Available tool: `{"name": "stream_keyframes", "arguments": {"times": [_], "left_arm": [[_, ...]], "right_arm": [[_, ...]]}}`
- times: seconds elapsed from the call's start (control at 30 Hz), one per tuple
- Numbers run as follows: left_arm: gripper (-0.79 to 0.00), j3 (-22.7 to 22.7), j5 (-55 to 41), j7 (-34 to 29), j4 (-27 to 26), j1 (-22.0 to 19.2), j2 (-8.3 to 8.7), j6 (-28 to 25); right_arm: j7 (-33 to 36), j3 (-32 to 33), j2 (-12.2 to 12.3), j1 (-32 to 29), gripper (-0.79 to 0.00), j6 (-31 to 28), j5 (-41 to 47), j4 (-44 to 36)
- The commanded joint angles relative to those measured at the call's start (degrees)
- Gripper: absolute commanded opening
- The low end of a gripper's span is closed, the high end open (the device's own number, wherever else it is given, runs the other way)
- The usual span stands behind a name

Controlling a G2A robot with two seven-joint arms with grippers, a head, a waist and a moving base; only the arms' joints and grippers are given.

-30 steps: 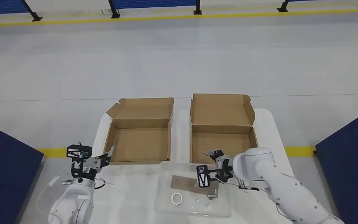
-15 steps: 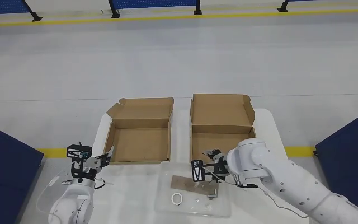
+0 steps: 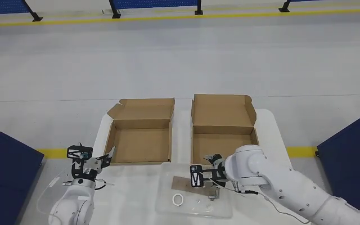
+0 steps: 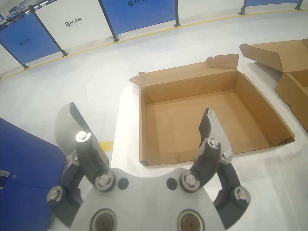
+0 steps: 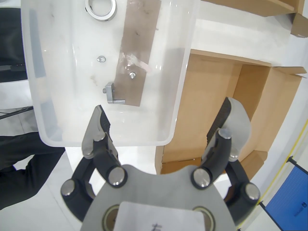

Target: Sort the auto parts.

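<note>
A clear plastic bin (image 5: pixel 185 49) holds a metal ring (image 5: pixel 101 4), an L-shaped bracket (image 5: pixel 111 94), a small nut (image 5: pixel 101 59) and a small bolt (image 5: pixel 132 74) on a brown strip (image 5: pixel 139 37). My right gripper (image 5: pixel 163 104) hangs open and empty above the bin's end near the right cardboard box (image 5: pixel 211 85). In the top view it (image 3: pixel 197 175) is over the bin (image 3: pixel 163 194), with the ring (image 3: pixel 178 199) and bracket (image 3: pixel 214 195) nearer the table's front. My left gripper (image 4: pixel 140 108) stands open and empty in front of the empty left box (image 4: pixel 262 106).
Two open cardboard boxes, left (image 3: pixel 139 143) and right (image 3: pixel 224 140), stand side by side behind the bin, lids folded back. A blue panel (image 3: pixel 17 163) borders the table's left side and another (image 3: pixel 343 157) its right.
My right gripper has shifted left, from beside the bracket to farther over the bin's middle. The left arm has not moved.
</note>
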Motion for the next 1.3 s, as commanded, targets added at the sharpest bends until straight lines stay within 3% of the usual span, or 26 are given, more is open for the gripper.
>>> {"name": "stream_keyframes", "arguments": {"times": [0.0,0.23,0.53,1.0,1.27], "left_arm": [[0.000,0.0,0.0,0.0,0.0,0.0,0.00,0.0],[0.000,0.0,0.0,0.0,0.0,0.0,0.00,0.0],[0.000,0.0,0.0,0.0,0.0,0.0,0.00,0.0],[0.000,0.0,0.0,0.0,0.0,0.0,0.00,0.0],[0.000,0.0,0.0,0.0,0.0,0.0,0.00,0.0]], "right_arm": [[3.8,-2.5,-0.1,2.0,0.000,3.8,3.2,0.0],[10.1,-8.4,-0.8,8.4,0.000,10.1,12.3,0.7],[10.0,-8.5,-0.8,8.3,0.000,10.3,12.0,0.8],[14.1,-13.6,-3.9,8.6,0.000,14.2,11.1,2.7],[13.3,-13.7,-3.9,8.2,0.000,14.4,10.3,2.8]]}}
